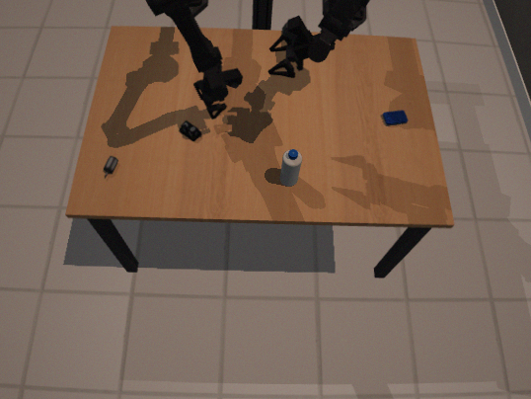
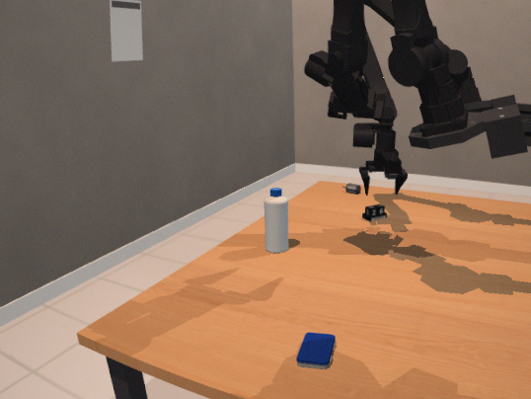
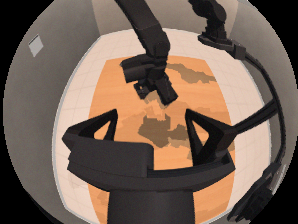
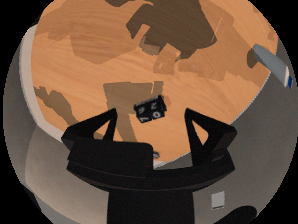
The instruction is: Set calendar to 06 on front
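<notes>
The small black calendar (image 1: 190, 130) (image 2: 374, 212) (image 4: 147, 114) stands on the table with two cubes side by side in its tray. White digits show; the right wrist view has two rows, with what look like a 7 and a 0 in the lower row. Which side is the front I cannot tell. My right gripper (image 1: 208, 102) (image 2: 382, 193) (image 4: 151, 111) is open and empty, above and beside the calendar, pointing down. My left gripper (image 1: 270, 61) (image 3: 151, 112) is open and empty, high over the robot's side of the table. In the left wrist view the right gripper hides the calendar.
A white bottle with a blue cap (image 1: 290, 173) (image 2: 276, 224) (image 4: 272, 65) stands near the table's far edge. A small grey object (image 1: 111, 165) (image 2: 352, 188) lies beyond the calendar, by the table's end. A flat blue block (image 1: 395, 118) (image 2: 316, 350) lies near the opposite end.
</notes>
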